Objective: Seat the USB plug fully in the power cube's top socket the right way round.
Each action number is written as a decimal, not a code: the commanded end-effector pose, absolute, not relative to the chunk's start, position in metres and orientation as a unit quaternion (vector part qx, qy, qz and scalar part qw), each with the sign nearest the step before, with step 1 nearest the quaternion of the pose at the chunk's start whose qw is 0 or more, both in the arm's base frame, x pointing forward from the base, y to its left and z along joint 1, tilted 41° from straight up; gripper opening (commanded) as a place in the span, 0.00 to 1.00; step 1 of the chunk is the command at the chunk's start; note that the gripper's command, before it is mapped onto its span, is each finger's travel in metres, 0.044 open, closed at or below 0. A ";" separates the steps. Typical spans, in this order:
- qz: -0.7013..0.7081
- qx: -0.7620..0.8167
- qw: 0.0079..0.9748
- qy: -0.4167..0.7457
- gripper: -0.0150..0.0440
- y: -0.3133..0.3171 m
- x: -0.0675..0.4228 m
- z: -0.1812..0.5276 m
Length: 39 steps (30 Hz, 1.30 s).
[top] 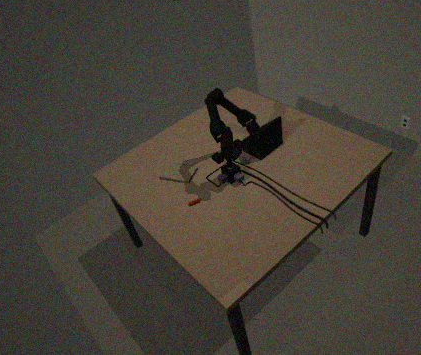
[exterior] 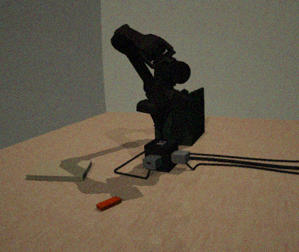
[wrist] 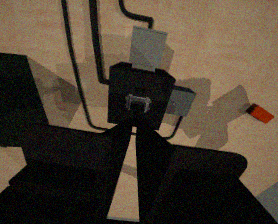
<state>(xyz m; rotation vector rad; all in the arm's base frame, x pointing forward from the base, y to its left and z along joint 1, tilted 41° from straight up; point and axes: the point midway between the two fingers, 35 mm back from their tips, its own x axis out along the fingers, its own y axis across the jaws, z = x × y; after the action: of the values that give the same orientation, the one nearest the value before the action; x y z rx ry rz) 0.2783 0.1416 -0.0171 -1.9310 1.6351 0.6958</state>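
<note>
Gripper (wrist: pixel 137 116) pinches the USB plug (wrist: pixel 138 103) at mid-frame, atop the black power cube (wrist: pixel 120 87). Small, rigid and light, the plug probably suits a grip across its flat sides, pulled straight.

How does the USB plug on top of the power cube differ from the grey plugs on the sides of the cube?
The USB plug is small, stands in the top socket of the power cube, and the pincer is shut on it. The grey plugs are bigger, sit on the cube's sides, and nothing grips them. All three are plugged into the same cube.
</note>
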 end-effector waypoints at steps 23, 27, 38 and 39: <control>0.256 -0.713 0.253 0.601 0.25 0.139 0.279 -0.020; 0.256 -0.713 0.253 0.601 0.25 0.139 0.279 -0.020; 0.256 -0.713 0.253 0.601 0.25 0.138 0.279 -0.021; 0.256 -0.713 0.253 0.601 0.25 0.138 0.279 -0.021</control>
<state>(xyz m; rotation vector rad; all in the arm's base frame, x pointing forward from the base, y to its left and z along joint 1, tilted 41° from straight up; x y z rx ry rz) 0.2790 0.1386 -0.0206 -1.9317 1.6351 0.6953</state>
